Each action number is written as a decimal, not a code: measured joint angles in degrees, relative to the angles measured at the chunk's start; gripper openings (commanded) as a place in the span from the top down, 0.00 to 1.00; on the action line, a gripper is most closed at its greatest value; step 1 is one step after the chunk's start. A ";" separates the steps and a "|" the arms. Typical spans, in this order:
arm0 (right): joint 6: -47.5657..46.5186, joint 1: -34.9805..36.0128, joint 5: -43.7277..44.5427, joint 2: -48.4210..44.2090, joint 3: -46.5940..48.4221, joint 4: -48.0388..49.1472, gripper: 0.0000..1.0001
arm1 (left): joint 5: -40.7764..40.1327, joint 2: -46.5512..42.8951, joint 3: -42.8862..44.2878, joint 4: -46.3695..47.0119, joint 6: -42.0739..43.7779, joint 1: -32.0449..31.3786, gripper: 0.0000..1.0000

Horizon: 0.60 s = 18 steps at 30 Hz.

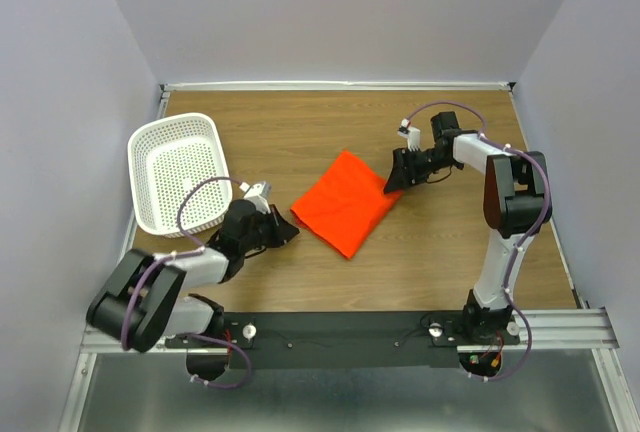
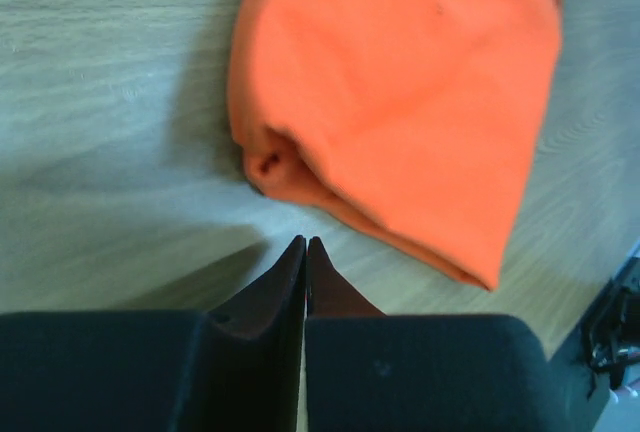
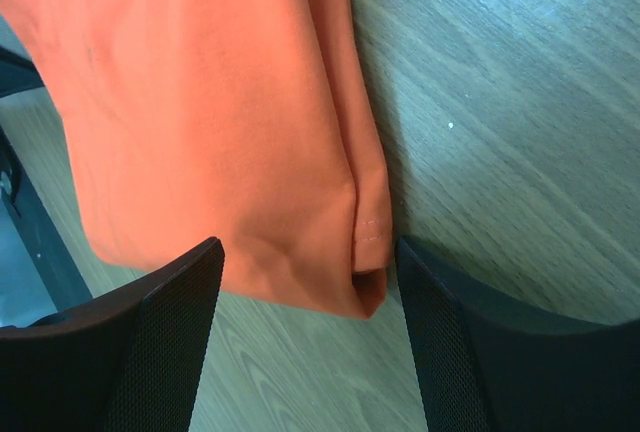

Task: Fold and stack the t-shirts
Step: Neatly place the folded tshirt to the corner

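Orange-red folded t-shirt on table

The t-shirt lies in the middle of the desk, with the basket well apart to its left. The left tool sits just beside its near-left corner, and the right tool seemingly straddles its far-right corner.
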 measured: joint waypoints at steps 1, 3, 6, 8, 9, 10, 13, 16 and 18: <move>0.02 -0.02 -0.17 0.07 0.04 -0.07 0.23 | 0.28 -3.13 -1.66 -0.17 0.09 0.00 0.89; 0.02 0.00 -0.46 0.24 0.11 -0.17 0.24 | 0.37 -10.08 -4.02 -1.70 0.07 0.00 0.79; 0.04 0.00 -0.85 0.50 0.33 -0.33 0.24 | 0.20 -19.30 -5.16 -3.21 -0.24 0.09 0.69; 0.04 0.00 -1.14 0.74 0.48 -0.39 0.24 | -0.22 -24.79 -4.81 -3.61 -0.20 0.31 0.68; 0.04 0.00 -1.31 0.81 0.52 -0.42 0.24 | -0.46 -25.86 -4.24 -3.69 -0.07 0.46 0.68; 0.04 0.00 -1.44 0.90 0.55 -0.39 0.24 | -0.63 -25.90 -3.67 -3.74 0.02 0.61 0.68; 0.07 0.00 -1.62 0.92 0.61 -0.44 0.24 | -0.81 -20.50 -0.09 -3.32 0.39 1.11 0.72; 0.11 0.00 -1.75 1.07 0.72 -0.52 0.24 | -0.81 -10.16 3.61 -2.23 0.81 1.53 0.75; 0.11 -0.02 -1.79 1.18 0.76 -0.55 0.24 | -0.83 -4.35 4.87 -1.46 0.92 1.86 0.79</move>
